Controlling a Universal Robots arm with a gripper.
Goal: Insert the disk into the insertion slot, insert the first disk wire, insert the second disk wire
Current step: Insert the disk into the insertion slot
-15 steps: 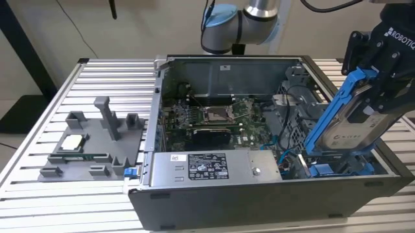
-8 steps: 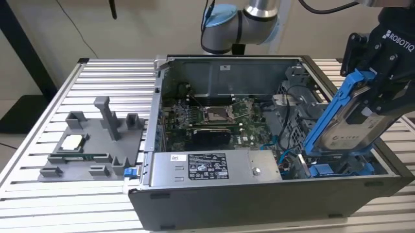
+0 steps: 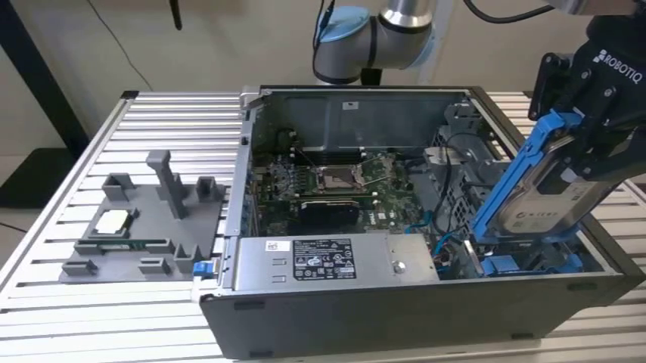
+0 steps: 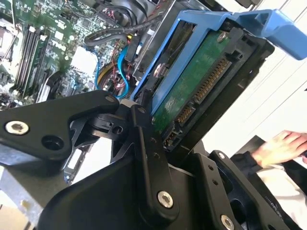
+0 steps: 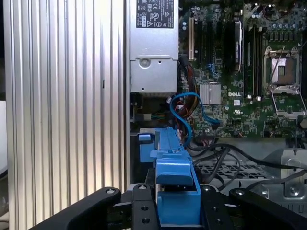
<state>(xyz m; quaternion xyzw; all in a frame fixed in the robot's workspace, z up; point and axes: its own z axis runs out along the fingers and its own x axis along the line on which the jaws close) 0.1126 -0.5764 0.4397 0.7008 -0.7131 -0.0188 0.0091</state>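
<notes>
Over the corner of the open case (image 3: 404, 321) at the exterior view's right, the pincer (image 3: 588, 155) was clamped on the disk (image 3: 545, 198), holding it steeply tilted, low end just above the blue-railed insertion slot (image 3: 525, 265), apparently angled to slide in.

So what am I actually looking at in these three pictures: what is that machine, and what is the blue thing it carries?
The machine is a robot arm ending in a black gripper, a clamp with fingers. The exterior view comes from a camera off the arm. Both wrist views come from cameras riding near the gripper. On the slatted metal table stands an open computer case, with its green motherboard and grey power-supply box showing. Beside it, at the exterior view's left, lies a grey parts holder. The gripper is shut on the disk, a hard drive in a blue frame, held tilted over the insertion slot with its blue rails.
</notes>
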